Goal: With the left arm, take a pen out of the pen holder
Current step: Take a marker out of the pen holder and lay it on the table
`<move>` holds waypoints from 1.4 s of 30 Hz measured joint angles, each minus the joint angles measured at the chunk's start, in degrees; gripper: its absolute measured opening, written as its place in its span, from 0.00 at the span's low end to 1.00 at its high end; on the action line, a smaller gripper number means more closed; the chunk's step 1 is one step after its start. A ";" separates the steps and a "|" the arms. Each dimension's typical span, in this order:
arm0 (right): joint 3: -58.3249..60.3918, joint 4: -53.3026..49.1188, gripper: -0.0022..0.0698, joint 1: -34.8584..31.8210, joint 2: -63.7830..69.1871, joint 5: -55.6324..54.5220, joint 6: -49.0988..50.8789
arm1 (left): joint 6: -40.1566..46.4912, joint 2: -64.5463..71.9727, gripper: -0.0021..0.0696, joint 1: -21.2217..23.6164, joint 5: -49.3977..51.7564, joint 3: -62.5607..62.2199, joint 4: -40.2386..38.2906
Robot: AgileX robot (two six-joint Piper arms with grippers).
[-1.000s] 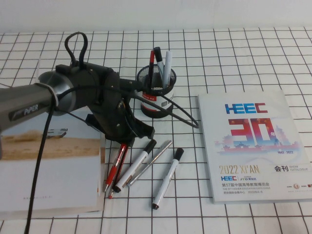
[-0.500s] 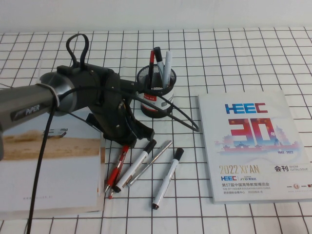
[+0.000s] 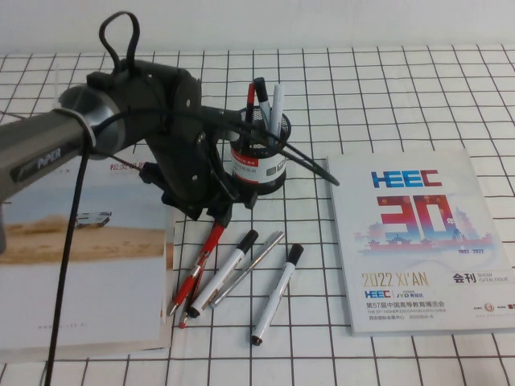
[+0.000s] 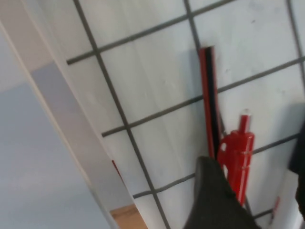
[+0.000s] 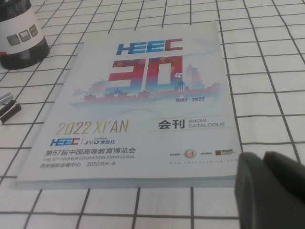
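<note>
Red plastic tells the story: just right of the sand-coloured booklet [image 3: 80, 265], the red pen [image 3: 201, 265] lies flat on the checked cloth [image 3: 386, 104], touched by nothing. A second ago the left gripper [image 3: 216, 211] sat low over this pen and nearly closed. Now it has lifted off, drawn back toward the pen holder [image 3: 259, 173] and spread wide. The left wrist view shows the pen between the parted fingers [image 4: 214, 195], clear of both. I judge the pen delivered and the task as good as done, with only the retreat left.

The left arm [image 3: 121, 137] reaches in from the left edge with its wrist bent steeply down, so the jaws point at the cloth above the pen's upper end. A second red pen may lie against the first; the view is too poor to tell.

Beside it lie two white markers [image 3: 229, 269] and a silver pen [image 3: 251, 264]. Behind them the holder keeps several markers [image 3: 269, 100] upright. Further right lies the HEEC catalogue [image 3: 418, 233]. The right gripper [image 5: 271, 191] hangs just beyond the catalogue's near corner; I cannot tell whether it is wide or narrow.
</note>
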 joint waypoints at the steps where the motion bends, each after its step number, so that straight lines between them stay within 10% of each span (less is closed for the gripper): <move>1: 0.00 0.00 0.01 0.00 0.00 0.00 0.00 | 0.00 0.00 0.47 0.00 1.22 -1.71 0.00; 11: 0.00 0.00 0.01 0.00 0.00 0.00 0.00 | 0.61 -6.32 0.05 0.00 2.34 -5.73 0.83; 42: 0.00 0.00 0.01 0.00 0.00 0.00 0.00 | -4.75 -81.92 0.03 0.00 -42.05 60.80 4.55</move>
